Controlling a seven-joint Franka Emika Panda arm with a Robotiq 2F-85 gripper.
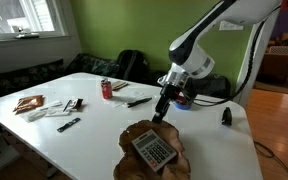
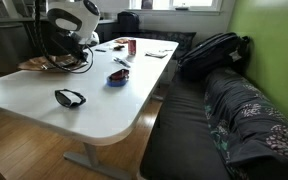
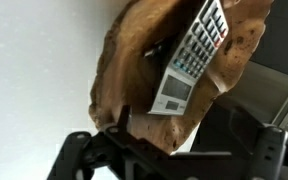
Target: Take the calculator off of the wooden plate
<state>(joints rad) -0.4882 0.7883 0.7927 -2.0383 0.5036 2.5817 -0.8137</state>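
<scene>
In an exterior view we find bare table [image 1: 84, 135] at the wooden plate's [image 1: 126, 158] nine o'clock, free to pass. A thin black item [image 1: 139, 101] and red can [image 1: 107, 89] block eleven o'clock; a blue dish [image 1: 181, 100] one o'clock, a black object [image 1: 225, 116] two.

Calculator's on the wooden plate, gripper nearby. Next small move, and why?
Likely slide the gripper toward the calculator before descending. It hangs above the edge of the wooden plate with fingers apart, and the wrist view shows the calculator off-centre between them.
</scene>
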